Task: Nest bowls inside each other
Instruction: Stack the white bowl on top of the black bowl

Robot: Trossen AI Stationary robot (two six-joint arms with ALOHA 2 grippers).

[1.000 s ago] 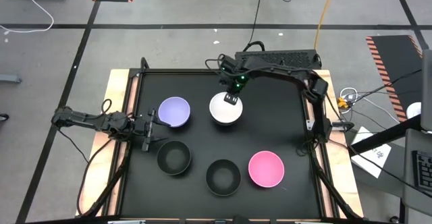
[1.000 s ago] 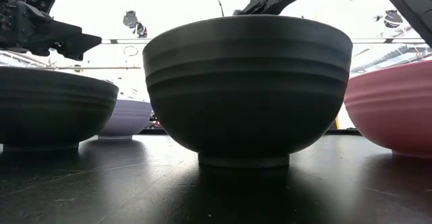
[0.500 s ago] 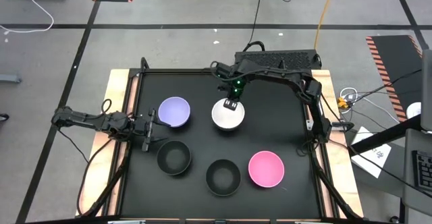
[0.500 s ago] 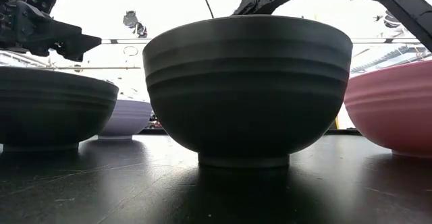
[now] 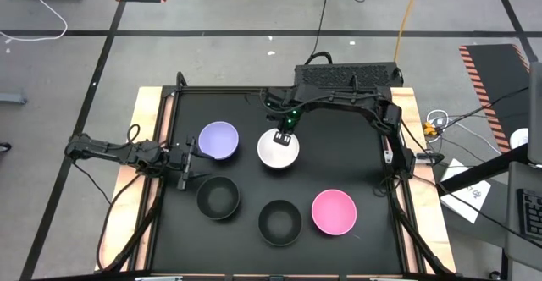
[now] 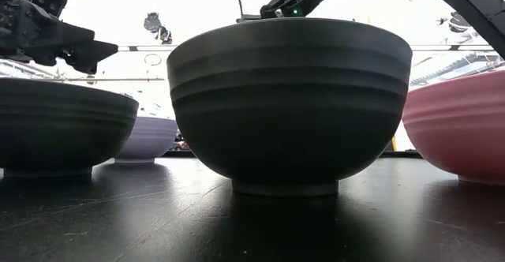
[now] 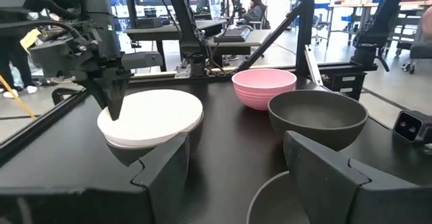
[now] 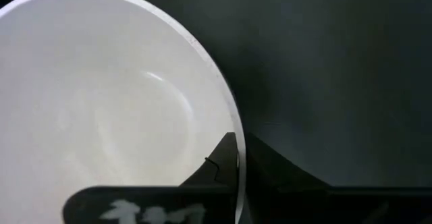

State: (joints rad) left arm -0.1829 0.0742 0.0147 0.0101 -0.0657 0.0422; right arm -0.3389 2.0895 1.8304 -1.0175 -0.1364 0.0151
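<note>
From above: white bowl [image 5: 278,151] mid-surface, just right of lavender bowl [image 5: 218,140], right gripper [image 5: 285,137] clamped on its far rim; left gripper [image 5: 188,163] waiting at left edge, jaws apart. Low view: black bowl [image 6: 289,104] blocking the centre, pink bowl [image 6: 458,124] to its right.
</note>
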